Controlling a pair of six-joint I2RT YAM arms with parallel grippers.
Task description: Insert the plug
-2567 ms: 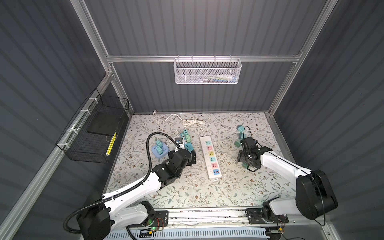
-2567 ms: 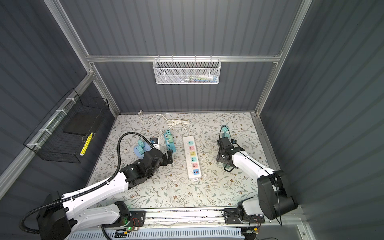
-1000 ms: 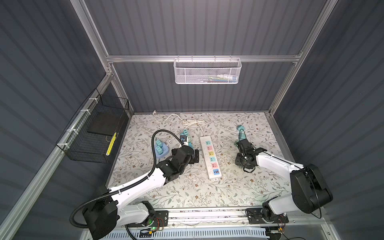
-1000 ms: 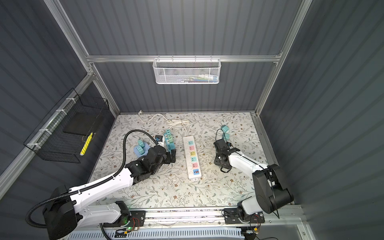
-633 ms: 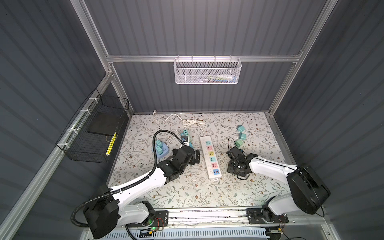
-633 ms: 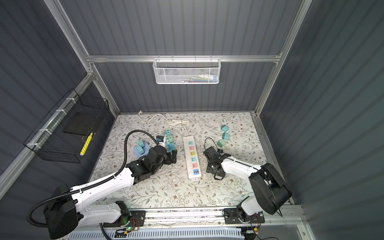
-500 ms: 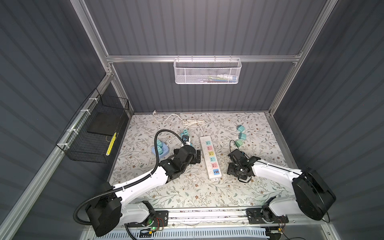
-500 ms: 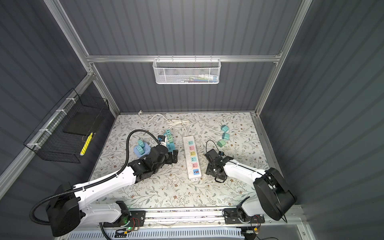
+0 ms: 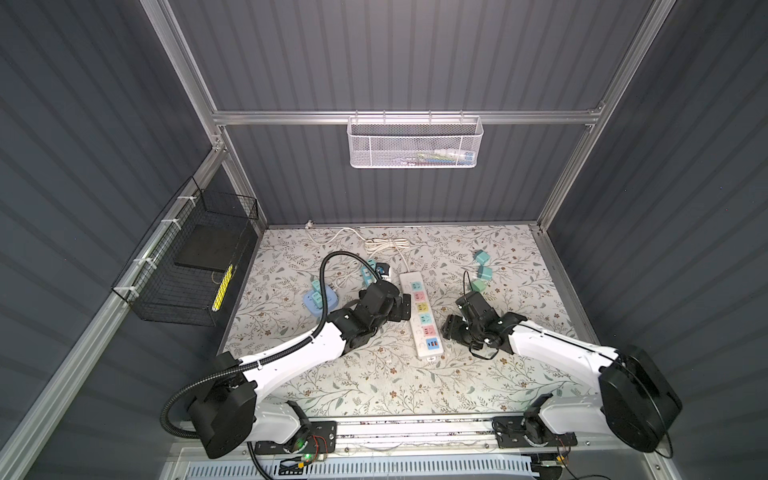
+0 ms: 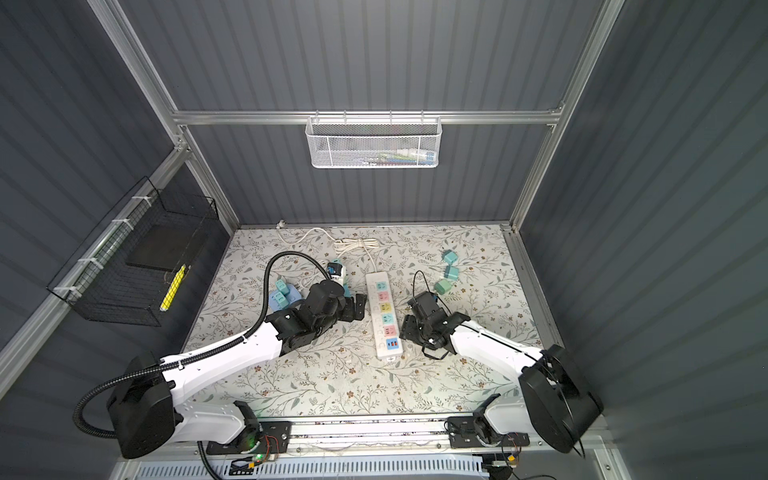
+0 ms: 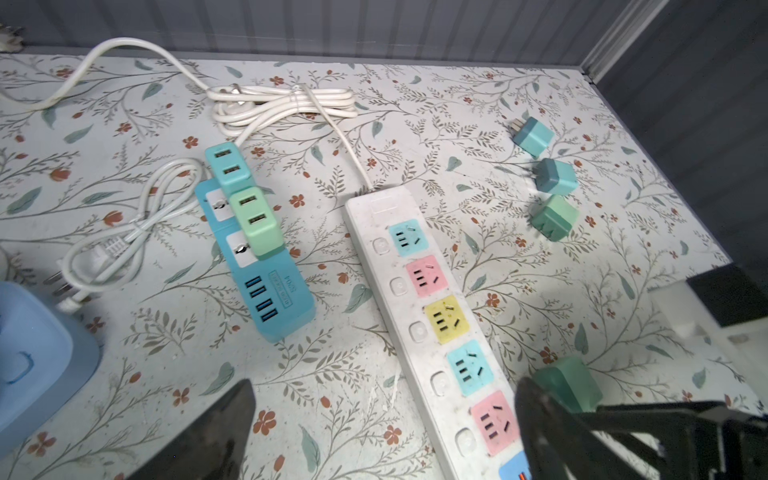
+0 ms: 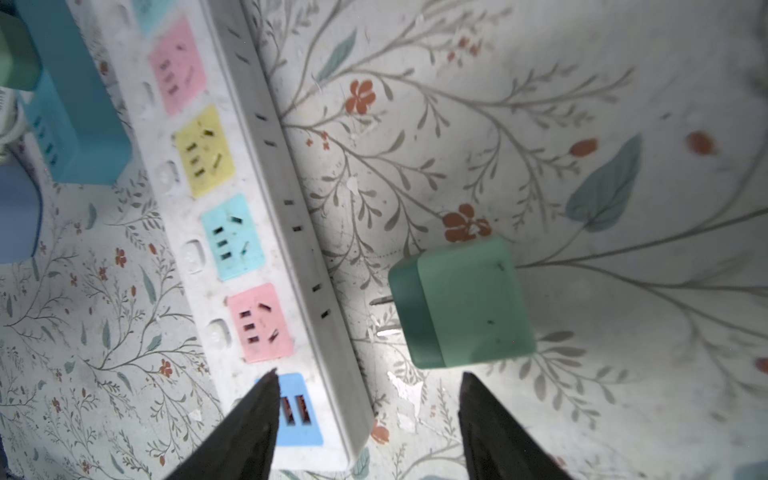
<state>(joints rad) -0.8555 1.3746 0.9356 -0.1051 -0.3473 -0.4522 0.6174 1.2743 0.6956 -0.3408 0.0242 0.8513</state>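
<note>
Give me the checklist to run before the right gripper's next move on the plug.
1. Right gripper open: ok.
2. Plug gripped: not ok, lies free beside the strip.
3. Prongs pointing down: not ok, they point sideways at the strip.
4. Empty socket: ok, pink socket nearest.
5. Left gripper steadying strip: not ok; jaws open.
</note>
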